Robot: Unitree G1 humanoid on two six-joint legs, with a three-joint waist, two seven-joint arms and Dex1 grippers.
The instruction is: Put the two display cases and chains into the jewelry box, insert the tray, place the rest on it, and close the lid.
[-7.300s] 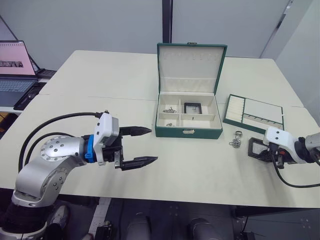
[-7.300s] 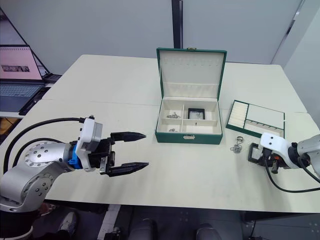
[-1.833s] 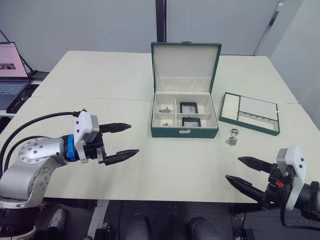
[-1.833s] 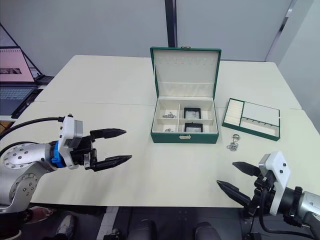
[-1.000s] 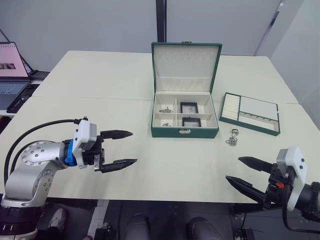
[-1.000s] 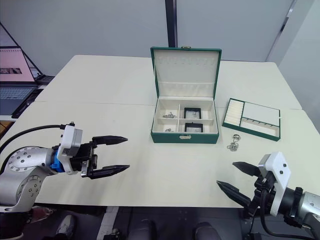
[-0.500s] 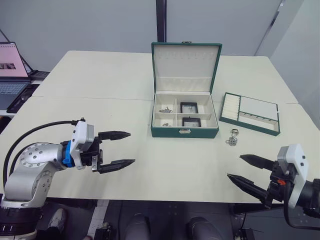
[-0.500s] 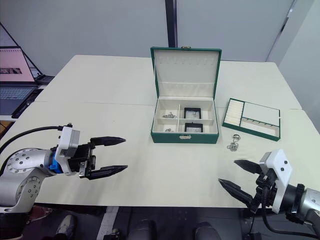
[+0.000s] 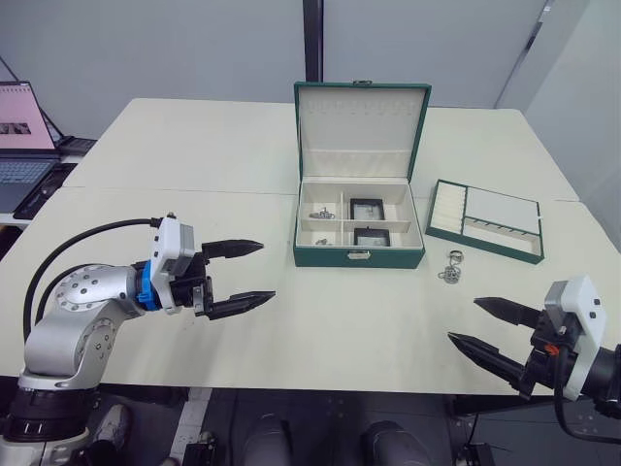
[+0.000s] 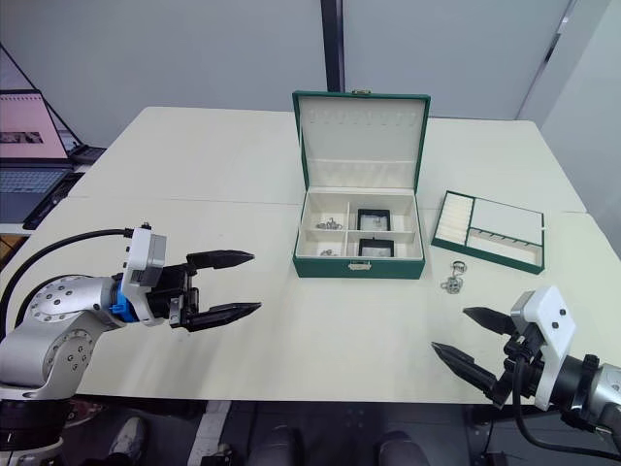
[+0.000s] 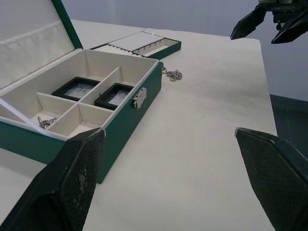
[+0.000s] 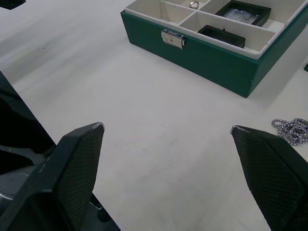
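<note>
Now both cases (image 9: pixel 366 221) lie inside the open box (image 9: pixel 359 257), tray (image 9: pixel 484 220) and chain (image 9: pixel 449 267) right of it; left gripper (image 9: pixel 245 277) and right gripper (image 9: pixel 490 329) gape wide, empty

Off on the far left sits an open laptop (image 9: pixel 24 136), screen lit with a pinkish page, on its own surface beside the pale cream counter (image 9: pixel 194 155). A seam runs across the counter's width. Behind it all stands a plain grey wall (image 9: pixel 146 49), split by a dark vertical post (image 9: pixel 311 39).
</note>
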